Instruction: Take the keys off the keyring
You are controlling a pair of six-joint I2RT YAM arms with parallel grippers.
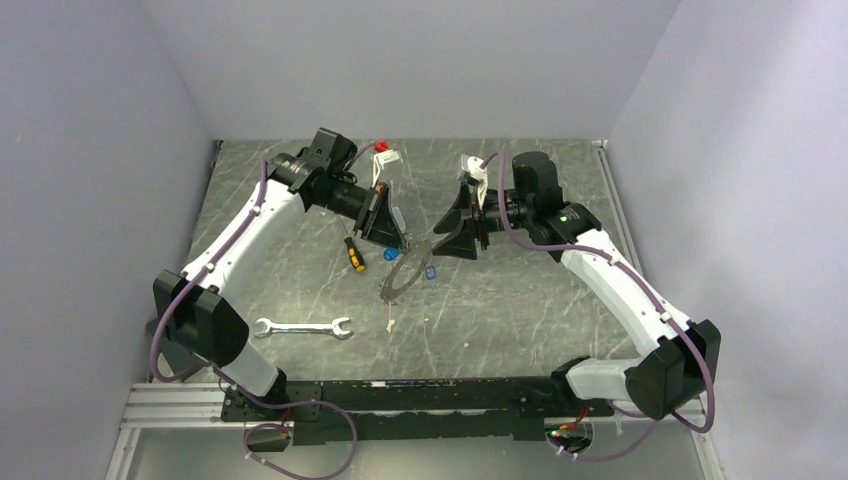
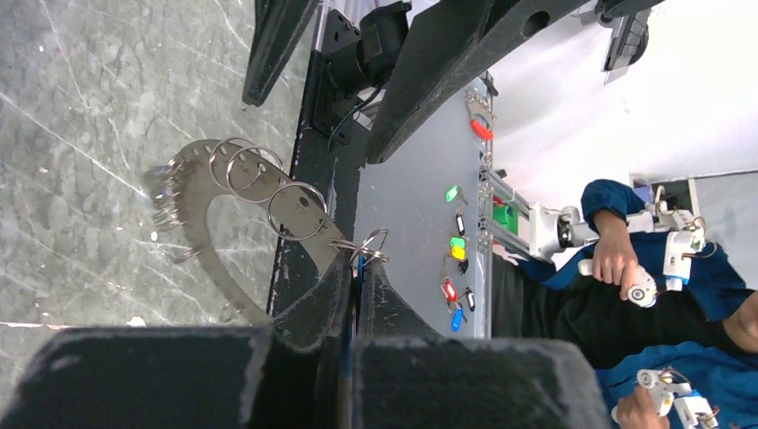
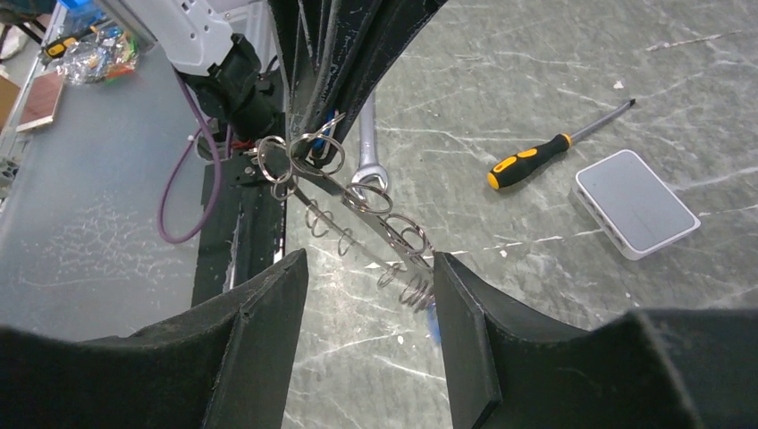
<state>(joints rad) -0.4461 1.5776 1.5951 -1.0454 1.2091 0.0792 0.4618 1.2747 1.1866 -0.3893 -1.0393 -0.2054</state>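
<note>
The keyring (image 1: 392,283) is a thin grey metal band fringed with small split rings, and it hangs tilted above the table. My left gripper (image 1: 401,246) holds its upper end. In the left wrist view that gripper (image 2: 359,266) is shut on a blue key (image 2: 359,284), and a small split ring (image 2: 370,247) pokes out at its tips. The band (image 2: 198,234) curves away to the left. My right gripper (image 3: 368,259) stands open beside the keyring's (image 3: 357,210) upper part. Coiled rings and a blue key (image 3: 434,323) lie against its right finger (image 3: 465,331). Another blue key (image 1: 388,254) shows by the screwdriver.
A yellow-and-black screwdriver (image 1: 353,253) lies left of the keyring, and a silver wrench (image 1: 302,327) lies nearer the arm bases. A white box (image 3: 635,214) rests beyond the screwdriver. A red-and-white item (image 1: 385,153) sits at the back. Grey walls close in three sides.
</note>
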